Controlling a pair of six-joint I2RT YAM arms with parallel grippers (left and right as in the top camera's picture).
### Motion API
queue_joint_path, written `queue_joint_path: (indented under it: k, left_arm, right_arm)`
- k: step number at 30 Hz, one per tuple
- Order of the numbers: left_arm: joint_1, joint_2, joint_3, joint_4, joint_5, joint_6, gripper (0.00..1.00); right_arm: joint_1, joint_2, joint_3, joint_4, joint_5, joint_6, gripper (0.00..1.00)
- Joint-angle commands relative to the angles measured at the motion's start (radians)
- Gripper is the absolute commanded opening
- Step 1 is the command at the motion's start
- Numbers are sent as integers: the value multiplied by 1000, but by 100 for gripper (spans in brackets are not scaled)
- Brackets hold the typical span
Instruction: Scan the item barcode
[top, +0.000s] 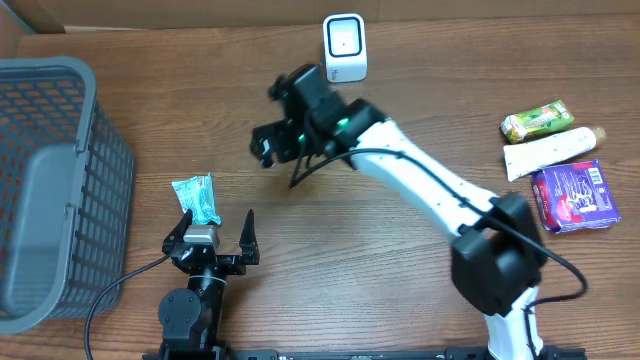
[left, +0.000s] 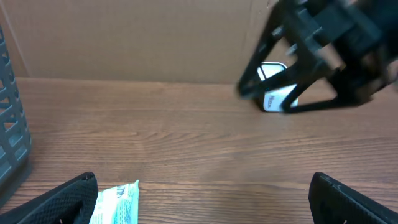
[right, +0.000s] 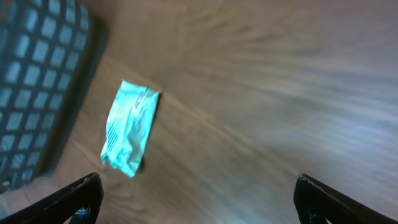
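From overhead: a small teal packet (top: 193, 198), crinkled and sealed at both ends, flat on the table (top: 400, 290) near the grey basket (top: 50, 180), just ahead of the left gripper (top: 213, 228) and beside its left finger. Left gripper spread wide, holding nothing. Right gripper (top: 275, 145) also wide apart and empty, above bare wood between the packet and the white scanner (top: 344, 47). From the left wrist: packet (left: 115, 204) at the lower edge by the left finger (left: 62, 202), white print on teal, no clear contact; scanner (left: 277, 93) partly behind the dark right gripper (left: 323, 50). From the right wrist, blurred: packet (right: 129, 127) lying aslant beside the basket (right: 37, 81), well clear of both fingers (right: 74, 199), nothing between them.
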Motion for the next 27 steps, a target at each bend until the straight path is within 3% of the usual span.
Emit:
queue_joint_path:
  k: [1, 11, 20, 27]
  left_arm:
    - [7, -9, -6, 3, -8, -18, 100]
    - [7, -9, -6, 3, -8, -18, 99]
    - [7, -9, -3, 14, -58, 6, 100]
    - [7, 22, 173, -192, -127, -38, 100]
  right_arm:
    - [37, 16, 112, 18, 1, 5, 99]
    - [96, 73, 157, 5, 92, 6, 98]
    - [-55, 35, 158, -122, 42, 44, 100]
    - [-165, 19, 158, -221, -8, 11, 100]
